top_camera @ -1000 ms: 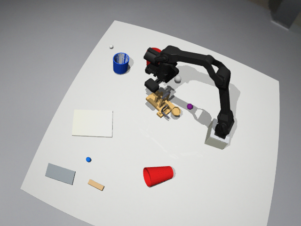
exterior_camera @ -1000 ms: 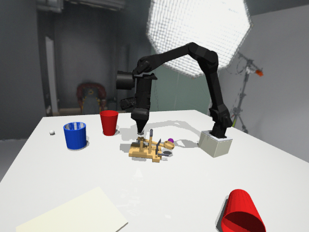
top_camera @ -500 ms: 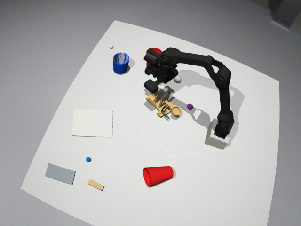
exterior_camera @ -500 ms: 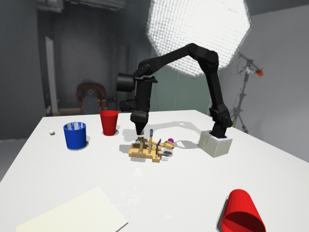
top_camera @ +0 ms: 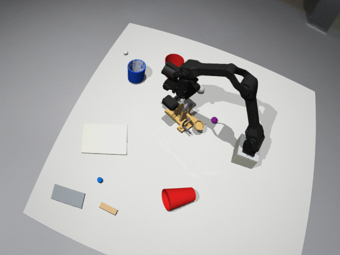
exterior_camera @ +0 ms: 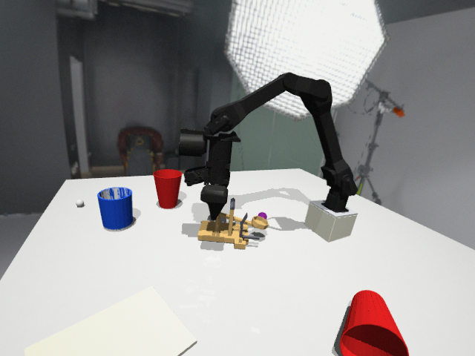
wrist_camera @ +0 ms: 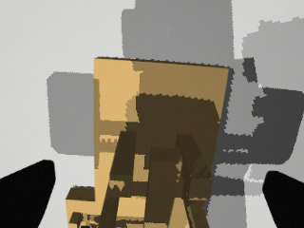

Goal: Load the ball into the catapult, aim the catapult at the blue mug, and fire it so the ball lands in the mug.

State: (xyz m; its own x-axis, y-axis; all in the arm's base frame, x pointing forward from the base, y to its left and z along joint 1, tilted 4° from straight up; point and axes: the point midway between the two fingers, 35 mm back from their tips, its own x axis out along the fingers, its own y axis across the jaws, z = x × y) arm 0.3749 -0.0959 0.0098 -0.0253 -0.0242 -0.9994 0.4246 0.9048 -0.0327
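The white table (top_camera: 219,197) (exterior_camera: 268,276) carries red cups, balls and flat blocks.

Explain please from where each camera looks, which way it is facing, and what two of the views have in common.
Top: high above the table, looking steeply down; shows the whole arm and its base block.
Exterior: low beside the table, looking across it toward the catapult; shows the arm side-on.
Wrist: on the arm near the gripper, looking down at the catapult; shows both fingertips.
Top and exterior share the blue mug and both red cups.
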